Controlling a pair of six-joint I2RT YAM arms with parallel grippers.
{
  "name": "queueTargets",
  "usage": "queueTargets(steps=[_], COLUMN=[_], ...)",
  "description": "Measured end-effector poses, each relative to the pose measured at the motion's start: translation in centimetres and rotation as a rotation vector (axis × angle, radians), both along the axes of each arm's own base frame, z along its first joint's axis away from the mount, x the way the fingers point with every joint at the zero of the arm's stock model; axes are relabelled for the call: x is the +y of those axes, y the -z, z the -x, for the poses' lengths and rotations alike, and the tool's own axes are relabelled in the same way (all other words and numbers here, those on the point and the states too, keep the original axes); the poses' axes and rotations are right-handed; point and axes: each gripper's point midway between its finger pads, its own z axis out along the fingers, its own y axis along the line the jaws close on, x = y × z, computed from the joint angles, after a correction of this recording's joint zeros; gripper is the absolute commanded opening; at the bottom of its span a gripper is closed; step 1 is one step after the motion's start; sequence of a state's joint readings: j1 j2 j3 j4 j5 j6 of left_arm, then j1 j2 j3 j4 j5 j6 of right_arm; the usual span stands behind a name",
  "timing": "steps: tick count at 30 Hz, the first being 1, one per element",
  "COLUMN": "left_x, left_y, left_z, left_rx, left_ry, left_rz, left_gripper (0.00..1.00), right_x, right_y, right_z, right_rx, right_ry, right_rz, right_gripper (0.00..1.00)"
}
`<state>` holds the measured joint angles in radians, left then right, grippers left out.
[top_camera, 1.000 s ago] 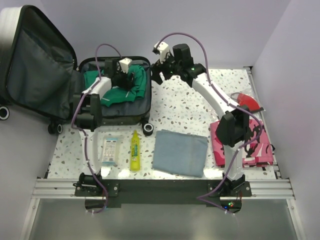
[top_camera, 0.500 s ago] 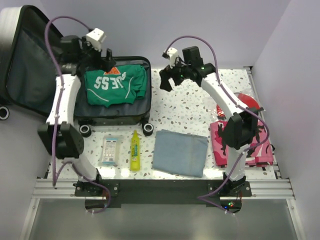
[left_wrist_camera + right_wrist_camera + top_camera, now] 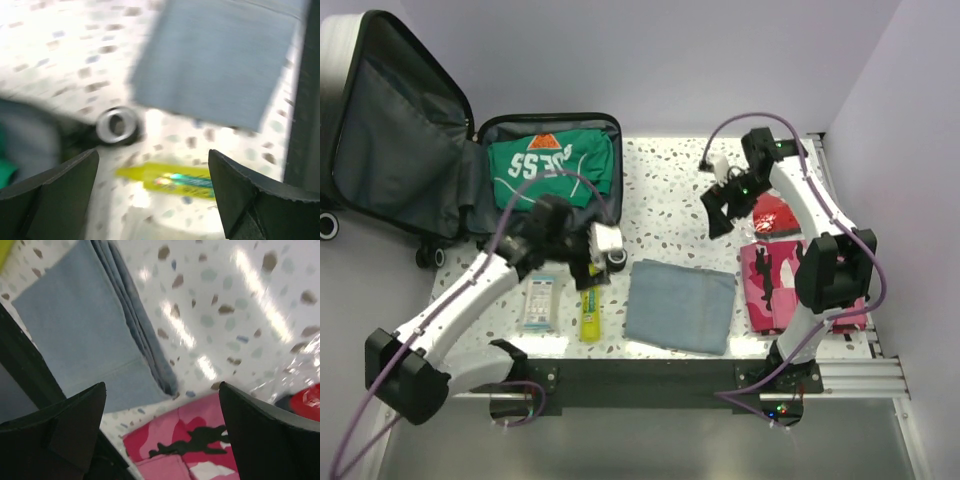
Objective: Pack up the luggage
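The luggage [image 3: 490,215] lies open at the back left, lid raised, with a green shirt [image 3: 550,165] in its dark lining. My left gripper [image 3: 588,272] hangs open and empty just above the yellow tube [image 3: 589,312], near a suitcase wheel [image 3: 617,257]. The left wrist view shows the tube [image 3: 175,178] between my open fingers, the wheel [image 3: 116,125] and the folded blue cloth [image 3: 220,60]. My right gripper [image 3: 718,212] is open and empty above the table, left of the pink camouflage cloth [image 3: 775,285]. The right wrist view shows the blue cloth [image 3: 90,345] and the pink cloth [image 3: 192,440].
A clear packet [image 3: 538,303] lies left of the tube. The blue cloth [image 3: 680,305] lies at the front middle. A red item in clear wrap [image 3: 780,212] sits at the right, behind the pink cloth. Walls close in on both sides.
My left arm has swung from the suitcase's back forward and up over the yellow tube. My right gripper has moved right and nearer, toward the pink cloth. The green shirt stays in the suitcase.
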<state>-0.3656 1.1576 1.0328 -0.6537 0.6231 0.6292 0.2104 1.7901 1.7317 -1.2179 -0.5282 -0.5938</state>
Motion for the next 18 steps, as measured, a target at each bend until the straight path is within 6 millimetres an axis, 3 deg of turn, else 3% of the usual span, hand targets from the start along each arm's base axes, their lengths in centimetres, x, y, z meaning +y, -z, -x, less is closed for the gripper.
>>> queueTargets(steps=[3,5,8,13,18], left_x=[-4.2,-5.3,-7.2,-9.7,-10.8], left_y=[4.9,7.3,10.4,14.4,16.3], left_z=[6.4,8.3,9.1,8.8,8.5], left_rx=[0.021,0.016,-0.004,-0.019,-0.052], left_ry=[0.245,0.328,0.408,0.468,0.503], left_rz=[-0.094,-0.15,-0.23,-0.301,-0.331], left_gripper=[0.9,0.86,0.84,0.83,0.8], right_x=[-2.6,-3.1,-3.4,-4.1,-4.7], right_y=[3.9,5.8,7.2,8.9,11.4], right_z=[3.1,4.9,6.3,6.3,6.0], right_rx=[0.162,0.24,0.297,0.298,0.304], right_ry=[0.048,0.061,0.081,0.107,0.109], right_rz=[0.079,0.12,0.162,0.213,0.266], right_gripper=[0.92,0.86,0.77,0.75,0.62])
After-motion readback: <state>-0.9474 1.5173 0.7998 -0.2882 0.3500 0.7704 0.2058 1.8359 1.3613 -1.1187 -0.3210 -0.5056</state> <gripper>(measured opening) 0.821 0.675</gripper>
